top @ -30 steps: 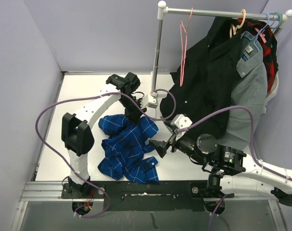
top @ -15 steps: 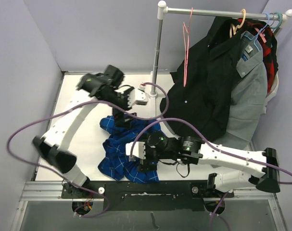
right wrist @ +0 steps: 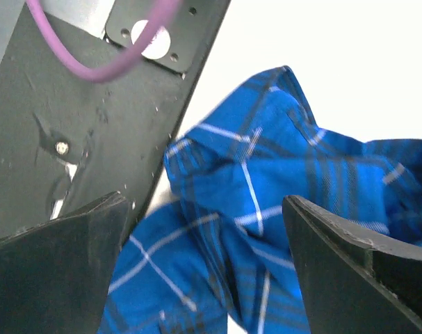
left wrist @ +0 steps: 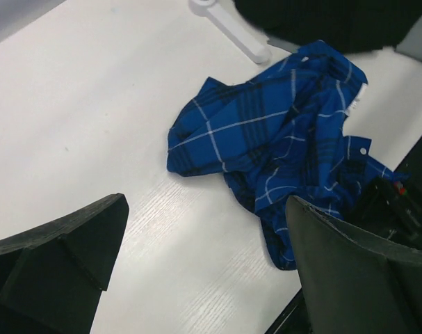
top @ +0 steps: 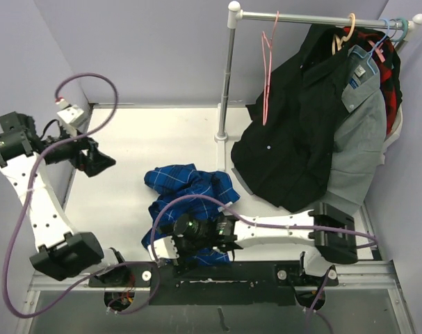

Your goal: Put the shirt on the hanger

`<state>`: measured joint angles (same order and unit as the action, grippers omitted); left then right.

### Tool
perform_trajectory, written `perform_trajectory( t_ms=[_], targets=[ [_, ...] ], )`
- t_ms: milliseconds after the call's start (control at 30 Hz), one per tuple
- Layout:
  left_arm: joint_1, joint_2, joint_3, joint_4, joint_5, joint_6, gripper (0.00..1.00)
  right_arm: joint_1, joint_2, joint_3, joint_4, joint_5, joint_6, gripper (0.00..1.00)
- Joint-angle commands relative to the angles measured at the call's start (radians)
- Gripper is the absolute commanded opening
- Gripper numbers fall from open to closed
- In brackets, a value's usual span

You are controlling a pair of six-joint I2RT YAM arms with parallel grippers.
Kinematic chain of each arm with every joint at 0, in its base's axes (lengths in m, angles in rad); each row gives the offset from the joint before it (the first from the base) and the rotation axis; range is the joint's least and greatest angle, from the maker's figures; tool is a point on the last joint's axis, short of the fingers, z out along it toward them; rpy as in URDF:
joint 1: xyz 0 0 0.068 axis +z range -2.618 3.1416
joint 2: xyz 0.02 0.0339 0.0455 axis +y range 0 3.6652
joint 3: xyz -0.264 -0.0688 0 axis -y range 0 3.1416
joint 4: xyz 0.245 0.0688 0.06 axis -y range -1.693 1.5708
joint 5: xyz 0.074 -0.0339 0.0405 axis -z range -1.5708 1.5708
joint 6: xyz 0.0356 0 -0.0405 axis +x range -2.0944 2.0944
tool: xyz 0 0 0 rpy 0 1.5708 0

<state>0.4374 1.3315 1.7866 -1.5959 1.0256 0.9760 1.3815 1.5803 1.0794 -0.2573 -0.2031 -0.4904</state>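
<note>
On the white tabletop [top: 141, 139] the shirt [top: 186, 191] lies crumpled and ungripped, while the hanger [top: 266, 69] hangs on the rail [top: 315, 19] at the back. My left fingers [top: 103, 163] are spread wide and empty, that arm bent out by the left wall, well apart from the shirt. My right fingers [top: 167, 254], likewise spread and empty, hover low over the shirt's near edge beside the black base plate [right wrist: 71, 104].

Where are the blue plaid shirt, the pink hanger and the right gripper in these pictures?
the shirt [top: 186, 182]: top external view, on its crumpled far fold.
the hanger [top: 267, 76]: top external view, on the thin wire of its hanging side.
right gripper [right wrist: 204, 202]: right wrist view, midway between its open fingertips.
</note>
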Motion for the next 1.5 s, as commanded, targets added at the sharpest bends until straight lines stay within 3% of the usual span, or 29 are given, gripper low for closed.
perform_trajectory(
  t_ms=[0, 267, 367, 500, 633, 967, 1233, 1467],
  targets=[
    [0.212, 0.057, -0.051, -0.135, 0.219, 0.148, 0.98, 0.015, 0.075, 0.019, 0.210, -0.014, -0.016, 0.98],
    [0.267, -0.013, -0.142, -0.133, 0.189, 0.195, 0.98, 0.012, 0.195, -0.005, 0.351, 0.066, -0.058, 0.99],
    [0.290, 0.007, -0.153, -0.133, 0.186, 0.196, 0.98, 0.002, 0.227, -0.008, 0.395, 0.125, -0.065, 0.93],
    [0.327, 0.017, -0.170, -0.135, 0.193, 0.185, 0.98, -0.018, 0.253, 0.009, 0.410, 0.175, -0.045, 0.55],
    [0.343, -0.006, -0.214, -0.133, 0.200, 0.182, 0.98, -0.043, 0.227, 0.020, 0.413, 0.188, 0.018, 0.00],
    [0.314, -0.013, -0.281, -0.133, 0.213, 0.156, 0.98, -0.213, -0.048, -0.064, 0.508, 0.144, 0.205, 0.00],
    [-0.023, -0.067, -0.422, -0.093, 0.216, 0.134, 0.98, -0.498, -0.321, -0.269, 0.595, 0.134, 0.410, 0.00],
    [-0.334, 0.000, -0.521, 0.199, 0.135, -0.097, 0.98, -0.639, -0.456, -0.414, 0.627, 0.202, 0.557, 0.00]
  ],
)
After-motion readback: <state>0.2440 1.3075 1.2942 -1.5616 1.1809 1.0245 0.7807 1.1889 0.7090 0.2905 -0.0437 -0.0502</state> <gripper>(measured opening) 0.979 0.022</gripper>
